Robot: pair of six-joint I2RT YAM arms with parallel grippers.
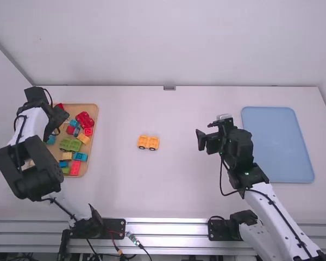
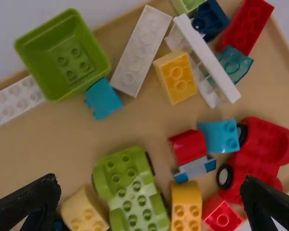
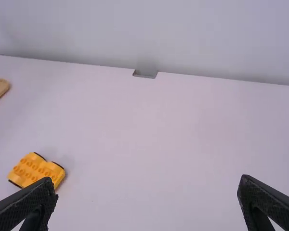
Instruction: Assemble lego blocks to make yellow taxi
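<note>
The tan rectangular tray (image 1: 96,120) holds multicoloured plastic blocks (image 2: 248,25); above it, the black 2-finger left gripper (image 1: 57,120) has its fingers apart. The yellow studded plastic car base (image 1: 148,142) rests right of the tray, studs up. Farther right of the tray is the black 2-finger right gripper (image 1: 207,132), fingers likewise parted.
</note>
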